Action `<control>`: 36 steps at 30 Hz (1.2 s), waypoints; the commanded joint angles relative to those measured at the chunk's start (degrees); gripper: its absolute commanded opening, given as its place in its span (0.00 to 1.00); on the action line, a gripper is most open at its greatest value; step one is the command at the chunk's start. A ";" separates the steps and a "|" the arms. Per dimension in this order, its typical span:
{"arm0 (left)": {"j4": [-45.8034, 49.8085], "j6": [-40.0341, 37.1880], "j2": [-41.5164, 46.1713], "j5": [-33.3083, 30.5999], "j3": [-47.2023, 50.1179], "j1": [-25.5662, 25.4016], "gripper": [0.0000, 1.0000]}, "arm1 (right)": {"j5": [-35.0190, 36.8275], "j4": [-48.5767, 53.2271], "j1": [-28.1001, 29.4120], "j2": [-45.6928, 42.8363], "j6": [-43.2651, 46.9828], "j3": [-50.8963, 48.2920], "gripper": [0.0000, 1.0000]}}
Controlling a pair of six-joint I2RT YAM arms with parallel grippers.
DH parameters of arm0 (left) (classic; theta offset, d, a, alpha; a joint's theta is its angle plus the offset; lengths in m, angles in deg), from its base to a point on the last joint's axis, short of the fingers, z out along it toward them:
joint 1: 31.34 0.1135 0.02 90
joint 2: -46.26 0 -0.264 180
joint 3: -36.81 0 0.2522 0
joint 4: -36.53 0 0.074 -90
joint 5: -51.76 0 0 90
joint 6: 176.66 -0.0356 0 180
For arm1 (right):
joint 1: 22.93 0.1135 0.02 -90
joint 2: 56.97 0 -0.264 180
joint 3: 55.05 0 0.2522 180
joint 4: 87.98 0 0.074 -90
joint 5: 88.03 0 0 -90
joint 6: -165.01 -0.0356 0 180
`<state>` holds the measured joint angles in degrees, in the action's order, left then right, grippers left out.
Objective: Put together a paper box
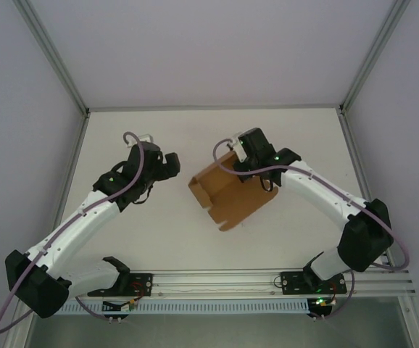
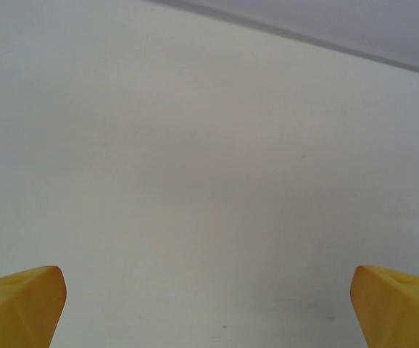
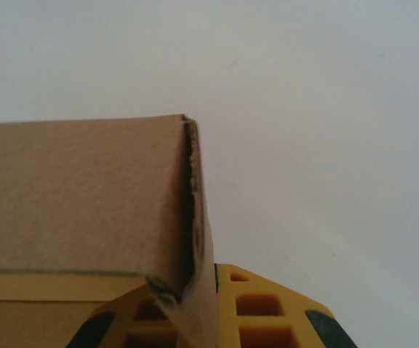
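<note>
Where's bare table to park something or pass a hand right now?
Bare: far strip of the table behind both grippers; near strip between the paper box and the base rail. Crowded: centre, where the open left gripper faces the box and the right gripper pinches its far edge.

desk [image 1: 159, 232]: plain white, matte, pretty clean tbh, just a couple of tiny specks up close
back wall [image 1: 209, 43]: pale lavender-grey panel, standing right at the far edge of the desk
left wall [image 1: 14, 145]: same pale stuff, flat and bare
right wall [image 1: 412, 130]: ditto, same colour
left post [image 1: 50, 51]: silver aluminium profile, running down to the far left corner
right post [image 1: 372, 51]: matching one on the far right corner
rail [image 1: 217, 277]: silver extrusion, running along the near edge of the desk
slotted strip [image 1: 217, 307]: white, ribbed, just below the rail
lower panel [image 1: 217, 330]: dull grey-green, down at the very bottom
</note>
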<state>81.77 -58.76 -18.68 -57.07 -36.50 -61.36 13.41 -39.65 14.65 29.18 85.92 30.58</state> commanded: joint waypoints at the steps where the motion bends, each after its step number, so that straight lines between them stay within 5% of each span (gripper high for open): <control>1: 0.21 1.53 1.00 3.10 1.57 1.83 1.00 | -3.19 7.75 1.70 2.12 24.39 0.04 0.01; 12: 1.35 2.12 2.15 3.20 4.49 5.37 1.00 | 8.84 2.53 8.74 23.37 51.73 9.35 0.05; 16: 2.90 3.09 4.30 2.32 5.56 6.57 1.00 | 7.85 -3.68 10.92 28.05 56.93 10.71 0.08; 18: 3.72 3.38 5.32 1.63 5.95 6.96 1.00 | 6.65 -6.32 11.58 28.83 58.21 10.99 0.15; 20: 4.38 3.55 5.98 1.17 6.25 7.13 1.00 | 6.44 -7.14 11.81 28.69 57.98 11.51 0.33; 22: 4.58 3.62 6.21 1.33 6.50 7.34 1.00 | 5.90 -6.89 11.72 27.41 56.58 11.44 0.61; 29: 1.19 2.66 4.92 4.31 7.27 7.28 1.00 | 7.99 -14.81 11.84 14.20 47.46 2.77 1.00; 36: -7.72 -5.30 -0.88 19.48 6.92 7.14 1.00 | 13.25 -13.29 11.85 -5.29 6.54 -1.48 1.00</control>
<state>79.74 -59.04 -17.59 -46.86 -29.79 -54.67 23.73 -53.40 26.57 29.72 114.51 30.56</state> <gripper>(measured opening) 0.999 0.998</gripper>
